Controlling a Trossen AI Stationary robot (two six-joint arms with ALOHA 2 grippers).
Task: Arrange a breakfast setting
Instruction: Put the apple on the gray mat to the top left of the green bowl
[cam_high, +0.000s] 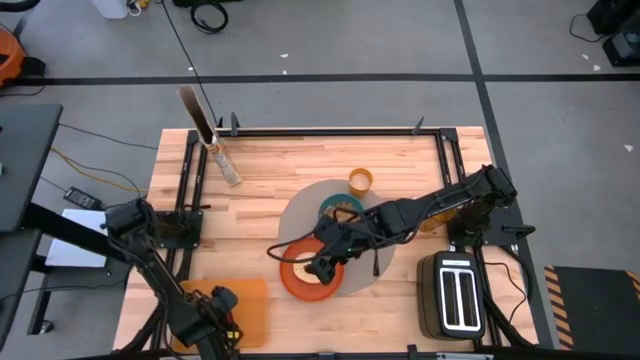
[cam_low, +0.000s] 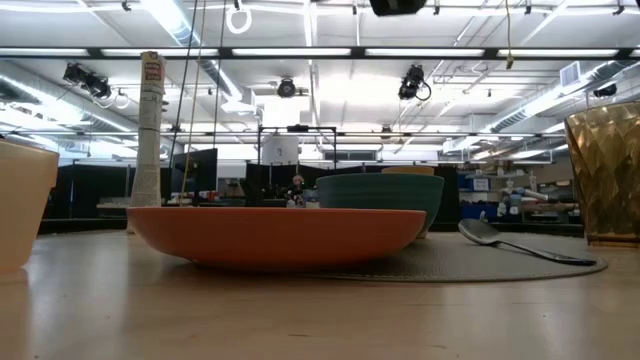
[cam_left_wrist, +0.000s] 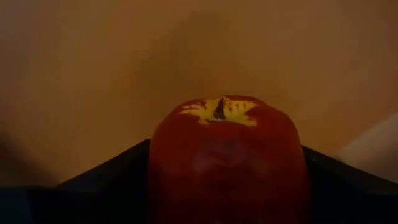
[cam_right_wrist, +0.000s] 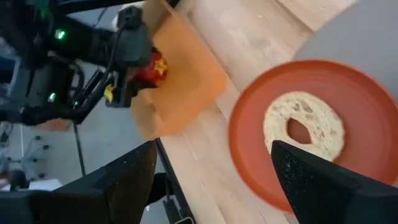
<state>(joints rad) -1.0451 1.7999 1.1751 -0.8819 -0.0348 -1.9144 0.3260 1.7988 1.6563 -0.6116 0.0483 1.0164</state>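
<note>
A red apple (cam_left_wrist: 227, 162) stands stalk end up on a tan board (cam_high: 250, 305) at the table's near left. My left gripper (cam_high: 215, 312) points down over it, open, one finger on each side. An orange plate (cam_high: 300, 283) lies on the near edge of the round grey mat (cam_high: 300, 215), with a bagel half (cam_right_wrist: 305, 127) lying flat on it. My right gripper (cam_right_wrist: 211, 186) hangs open above the plate, nothing between its fingers. The teal bowl (cam_high: 340, 207) also sits on the mat, and the small yellow cup (cam_high: 360, 180) stands at the mat's far edge. A metal spoon (cam_low: 510, 240) lies on the mat. My left gripper comes at the apple from above, with its dark fingers (cam_left_wrist: 106, 180) beside the apple's sides (cam_left_wrist: 158, 168). I cannot tell whether they touch it. The apple sits on the tan board.
A black-and-silver toaster (cam_high: 455, 293) stands at the near right corner. A tall narrow box (cam_high: 200, 115) rises at the far left. A golden faceted thing (cam_low: 605, 170) shows at the right edge of the low view. Bare wood lies between the board and the mat.
</note>
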